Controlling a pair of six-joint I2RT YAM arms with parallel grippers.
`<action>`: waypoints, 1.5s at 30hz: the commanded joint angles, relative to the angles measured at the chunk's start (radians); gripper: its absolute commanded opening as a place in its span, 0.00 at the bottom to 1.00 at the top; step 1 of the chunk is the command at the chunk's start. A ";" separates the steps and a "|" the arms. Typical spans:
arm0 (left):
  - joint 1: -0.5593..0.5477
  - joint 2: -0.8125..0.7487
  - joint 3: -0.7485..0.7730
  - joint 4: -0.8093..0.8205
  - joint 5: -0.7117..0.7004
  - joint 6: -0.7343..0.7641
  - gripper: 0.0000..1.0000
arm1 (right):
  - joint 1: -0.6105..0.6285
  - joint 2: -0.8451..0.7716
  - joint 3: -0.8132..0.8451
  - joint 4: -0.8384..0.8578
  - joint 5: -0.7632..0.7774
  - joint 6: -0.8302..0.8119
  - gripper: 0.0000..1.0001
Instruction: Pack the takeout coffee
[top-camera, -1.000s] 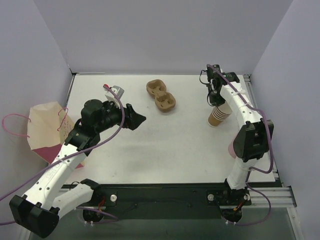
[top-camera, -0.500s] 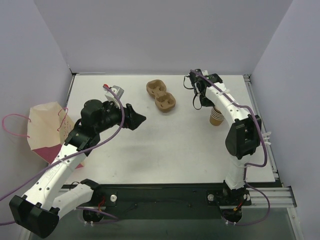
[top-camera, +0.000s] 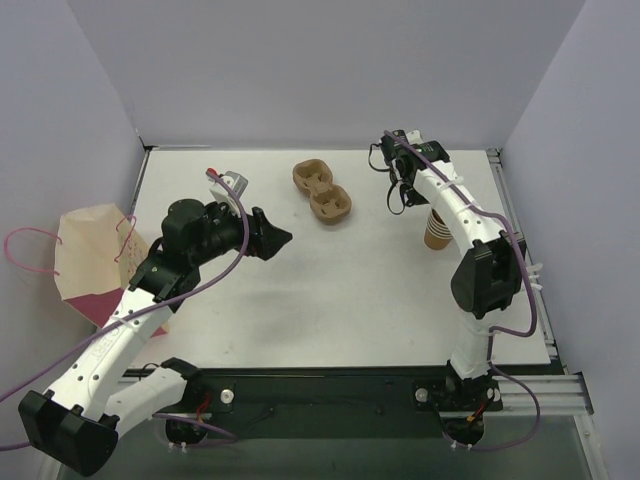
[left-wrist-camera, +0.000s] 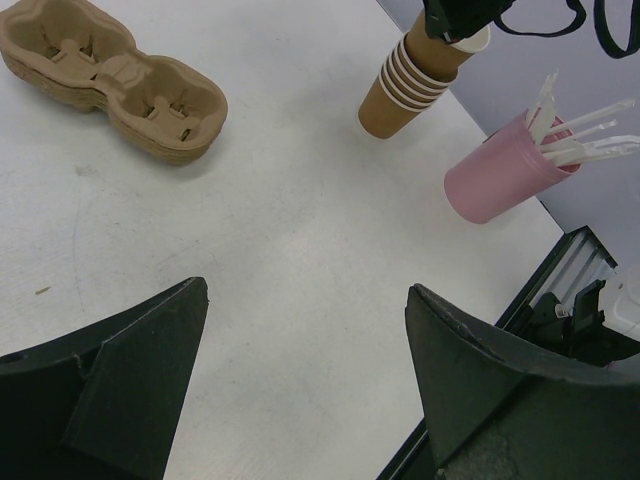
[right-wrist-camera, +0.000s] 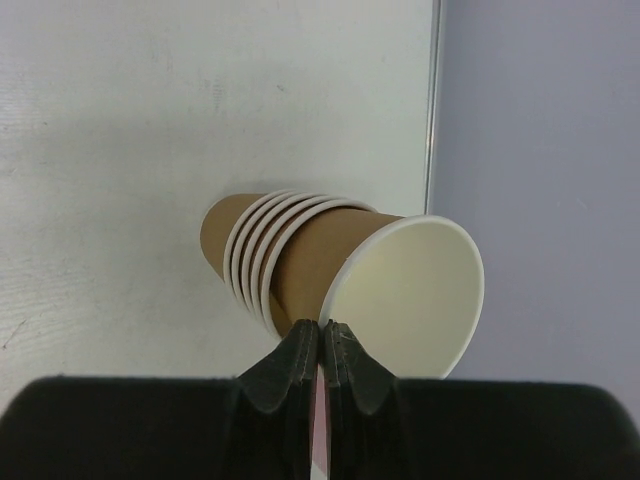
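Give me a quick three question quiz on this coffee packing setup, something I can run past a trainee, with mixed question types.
1. True or false: the cup carrier already has a cup sitting in one of its wells.
2. Pick one. The right gripper is closed on which part of the stack of cups? A, the rim of the top cup. B, the base of the bottom cup. C, no part; it is well clear of the stack.
3. Fill the gap: the left gripper has its jaws ____.

Key: 1 false; 2 A; 3 open.
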 joint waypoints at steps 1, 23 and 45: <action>-0.005 -0.015 0.010 0.052 0.004 -0.002 0.90 | 0.004 -0.067 0.050 -0.084 0.126 -0.034 0.01; -0.006 -0.061 0.022 -0.025 -0.217 0.045 0.88 | 0.322 -0.235 0.052 -0.080 0.038 -0.043 0.02; 0.014 -0.193 -0.024 -0.083 -0.717 0.021 0.88 | 0.746 -0.190 -0.505 0.249 -0.113 0.170 0.03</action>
